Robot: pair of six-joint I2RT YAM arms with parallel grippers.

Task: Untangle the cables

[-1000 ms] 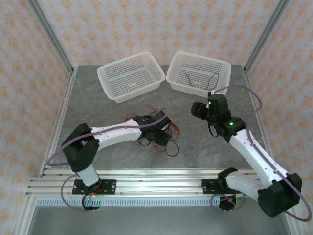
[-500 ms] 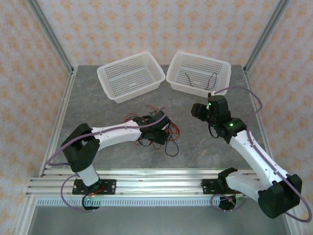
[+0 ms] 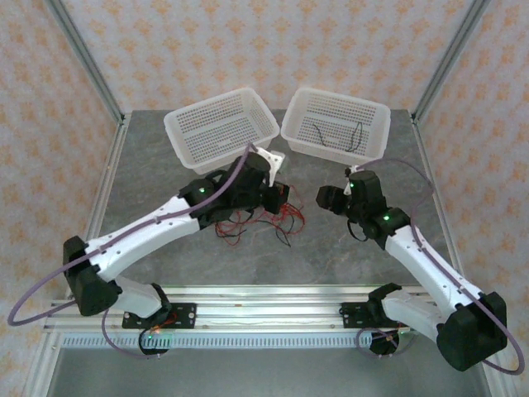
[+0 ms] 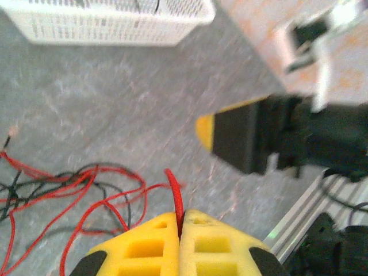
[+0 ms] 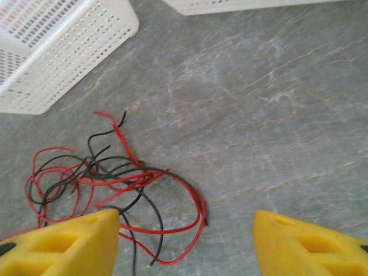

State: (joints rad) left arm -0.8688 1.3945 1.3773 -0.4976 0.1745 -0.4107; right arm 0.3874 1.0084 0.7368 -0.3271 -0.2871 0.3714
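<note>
**Now: left gripper (image 4: 180, 221) pinches a red cable (image 4: 174, 192)**

Its jaws are shut on the strand, and the tangle (image 5: 132, 178) lies well below them. Best to draw away slowly, easing off at any snag, while the right gripper (image 5: 185, 224), open, hovers over the tangle to pin it. Beyond, the right basket (image 3: 289, 134) holds a black cable (image 3: 339, 147); the left basket (image 3: 186, 155) looks bare.

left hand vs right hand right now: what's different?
Left hand is shut, pinching a red cable; right hand is open and holds nothing. Left hand's cable leads into the tangle; right hand hangs beside the tangle, touching none of it. Both have yellow fingers.
</note>
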